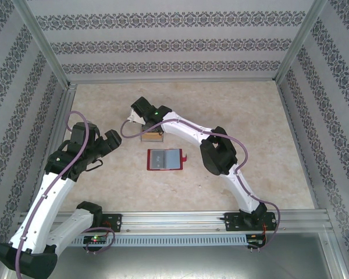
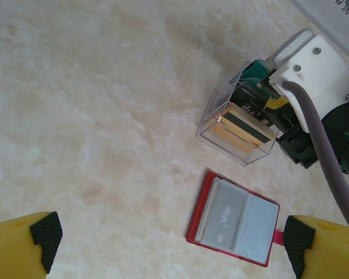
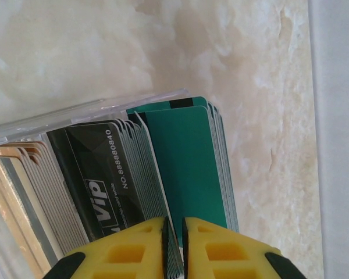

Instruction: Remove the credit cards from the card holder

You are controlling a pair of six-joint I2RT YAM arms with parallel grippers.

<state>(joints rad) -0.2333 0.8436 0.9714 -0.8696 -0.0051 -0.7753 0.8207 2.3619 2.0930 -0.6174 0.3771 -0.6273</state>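
Rail of aluminium point(image 1: 180, 220) runs along the bottom of the top view, with both arm bases bolted on it. Just above, at centre left, the left tool point(image 2: 171, 237) hangs released. Its yellow fingers with black pads point(image 2: 45, 235) sit wide apart in the two lower corners of the left wrist view, and the red card holder lies between them there on the marbled tabletop point(image 2: 93, 116).

The card holder point(image 1: 164, 159) lies flat and unfolded at the centre of the top view, well right of that tool and touching neither arm. Its grey-blue inner face is up and its red tab point(image 1: 185, 158) sticks out of the right edge. A grey Vip card point(image 2: 224, 212) sits in its left pocket.

Just above the holder stands a clear box point(image 2: 238, 131) packed with cards on edge: gold cards point(image 3: 11, 192) at the left of the right wrist view, a black Vip card point(image 3: 99, 174) in the middle and green cards point(image 3: 186, 157) at the right.

The right tool point(image 3: 174, 226) reaches down over this box. Its fingers are almost together, with a thin slit between them above the card edges. Whether a card is pinched, I cannot tell. The white wrist and a grey cable point(image 2: 320, 145) crowd the box's far side.

Patterned walls point(image 1: 174, 35) close the top and sides of the top view.
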